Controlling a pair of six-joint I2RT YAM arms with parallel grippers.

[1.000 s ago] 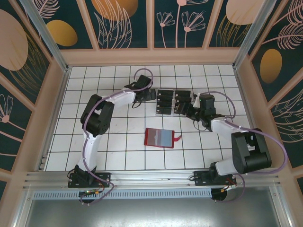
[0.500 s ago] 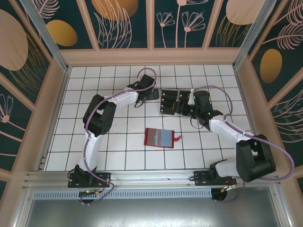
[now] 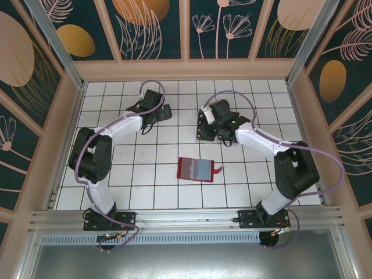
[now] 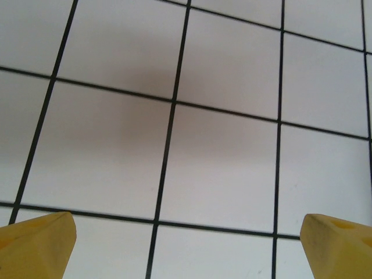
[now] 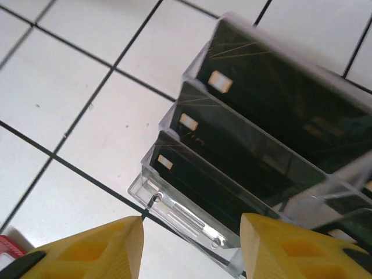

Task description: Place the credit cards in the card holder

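Right fingers (image 5: 93, 250) spread at the clear tray (image 5: 174, 209) — black credit cards (image 5: 279, 104) slotted inside; left fingers (image 4: 40, 244) spread wide over the table (image 4: 221, 174).

Overhead camera looks down on the whole tiled table (image 3: 145, 180); wrist cameras face its tiles closely, the right also sharing the clear tray (image 5: 174, 210)

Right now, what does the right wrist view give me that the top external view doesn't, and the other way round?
Right wrist: three black credit cards standing in the clear tray slots, pale chips visible, the right hand open just short of it. Top external: the red card holder lying open nearer the bases, and the left hand over bare tiles. Both: the tray with cards and the white gridded table.
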